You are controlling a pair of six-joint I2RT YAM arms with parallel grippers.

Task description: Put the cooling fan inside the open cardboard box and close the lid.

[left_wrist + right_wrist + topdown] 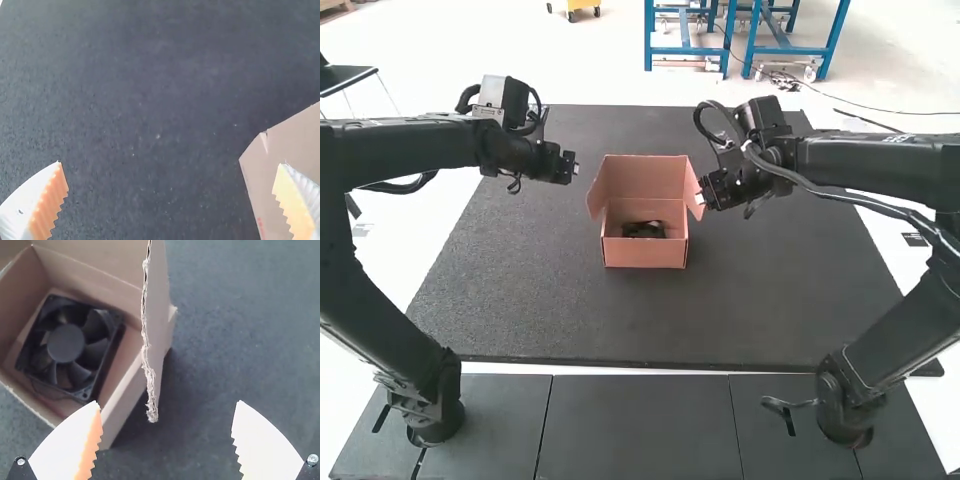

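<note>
An open cardboard box (pixel 645 215) stands in the middle of the dark mat. The black cooling fan (pixel 645 229) lies flat on its floor, and the right wrist view looks down on the fan (pixel 67 352). My left gripper (pixel 570 166) hovers just off the box's left flap, open; the flap's edge (pixel 280 150) sits by one finger. My right gripper (pixel 701 197) is at the box's right side, open, with the upright right flap (pixel 152 330) standing between its fingers (pixel 70 445) and touching neither.
The black rubber mat (pixel 520 290) covers the table around the box, with white table surface (pixel 390 250) at its left and right edges. Dark panels (pixel 640 425) line the near edge between the two arm bases.
</note>
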